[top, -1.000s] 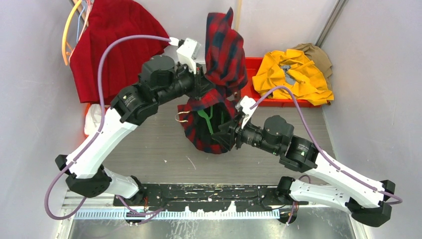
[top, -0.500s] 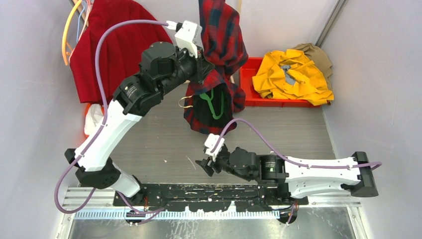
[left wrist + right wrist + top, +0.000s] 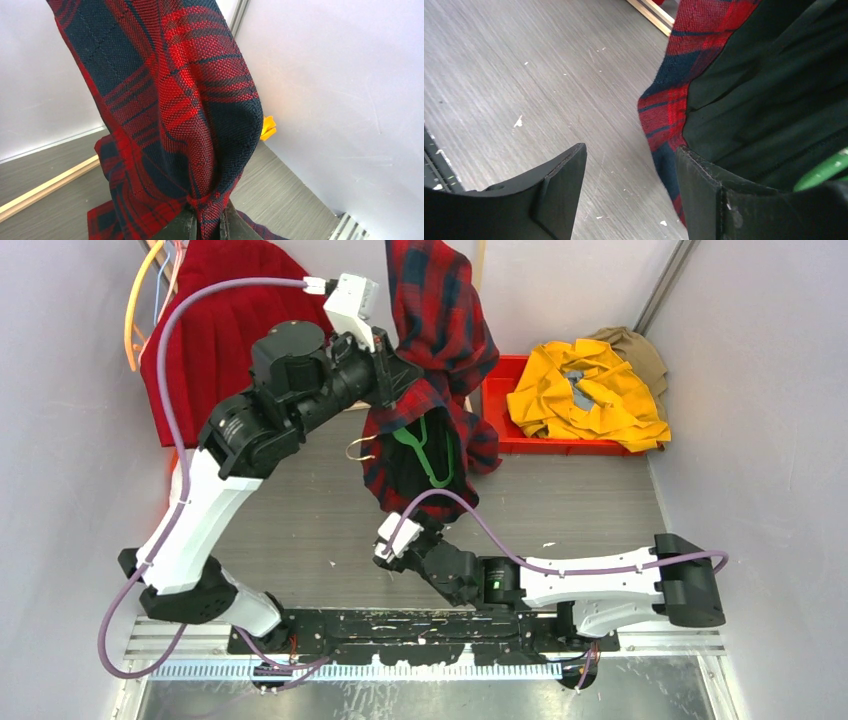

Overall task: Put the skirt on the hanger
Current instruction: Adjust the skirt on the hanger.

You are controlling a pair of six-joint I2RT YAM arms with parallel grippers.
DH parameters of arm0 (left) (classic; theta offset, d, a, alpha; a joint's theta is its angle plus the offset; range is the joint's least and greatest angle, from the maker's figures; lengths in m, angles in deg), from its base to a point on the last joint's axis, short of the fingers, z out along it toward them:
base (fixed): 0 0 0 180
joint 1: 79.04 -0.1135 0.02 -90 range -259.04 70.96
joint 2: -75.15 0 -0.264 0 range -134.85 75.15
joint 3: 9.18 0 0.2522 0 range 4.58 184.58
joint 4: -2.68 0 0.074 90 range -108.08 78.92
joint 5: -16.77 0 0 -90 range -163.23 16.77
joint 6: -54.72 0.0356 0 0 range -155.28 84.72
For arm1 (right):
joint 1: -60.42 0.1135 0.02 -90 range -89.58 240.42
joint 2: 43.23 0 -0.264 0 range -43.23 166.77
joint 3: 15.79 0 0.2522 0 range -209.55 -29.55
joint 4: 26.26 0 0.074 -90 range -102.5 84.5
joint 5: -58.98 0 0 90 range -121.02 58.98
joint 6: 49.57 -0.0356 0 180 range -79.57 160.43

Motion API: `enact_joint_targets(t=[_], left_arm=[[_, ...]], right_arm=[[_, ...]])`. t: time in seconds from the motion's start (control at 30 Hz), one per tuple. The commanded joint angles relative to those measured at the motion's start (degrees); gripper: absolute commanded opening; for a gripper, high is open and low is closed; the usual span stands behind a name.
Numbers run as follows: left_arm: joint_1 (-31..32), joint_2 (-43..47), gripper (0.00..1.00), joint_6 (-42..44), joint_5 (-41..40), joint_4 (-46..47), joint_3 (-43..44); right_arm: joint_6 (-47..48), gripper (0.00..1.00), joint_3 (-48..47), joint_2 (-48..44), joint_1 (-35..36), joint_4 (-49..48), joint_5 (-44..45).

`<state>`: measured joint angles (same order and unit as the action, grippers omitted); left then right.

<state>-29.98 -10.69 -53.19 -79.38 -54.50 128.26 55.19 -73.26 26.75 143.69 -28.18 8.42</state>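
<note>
Red-and-black plaid skirt (image 3: 440,330) hangs pinched in the left fingers (image 3: 179,229) alone, the right fingers (image 3: 556,187) have pulled back spread and empty.

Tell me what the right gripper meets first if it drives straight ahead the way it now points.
Probably the plaid skirt, whose lower edge hangs just ahead of the right gripper. Between the open jaws only bare table shows. Depth is uncertain.

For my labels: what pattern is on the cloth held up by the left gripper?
Red and dark navy plaid; the left wrist view shows the skirt best.
</note>
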Motion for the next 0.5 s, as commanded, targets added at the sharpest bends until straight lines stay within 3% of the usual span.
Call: enact_joint_targets(t=[0.0,0.3,0.47], left_arm=[[0.24,5.34,0.00,-3.21,1.58,5.92,4.96],[0.20,8.96,0.00,-5.77,1.88,5.45,3.02],[0.23,10.38,0.00,-5.36,2.13,7.38,0.24]], right_arm=[[5.63,0.70,-2.48,3.01,0.30,-10.32,7.95],[13.79,0.69,-5.84,15.22,0.19,-17.66,16.94],[12.94,0.28,-5.13,13.91,0.76,-17.72,17.32]])
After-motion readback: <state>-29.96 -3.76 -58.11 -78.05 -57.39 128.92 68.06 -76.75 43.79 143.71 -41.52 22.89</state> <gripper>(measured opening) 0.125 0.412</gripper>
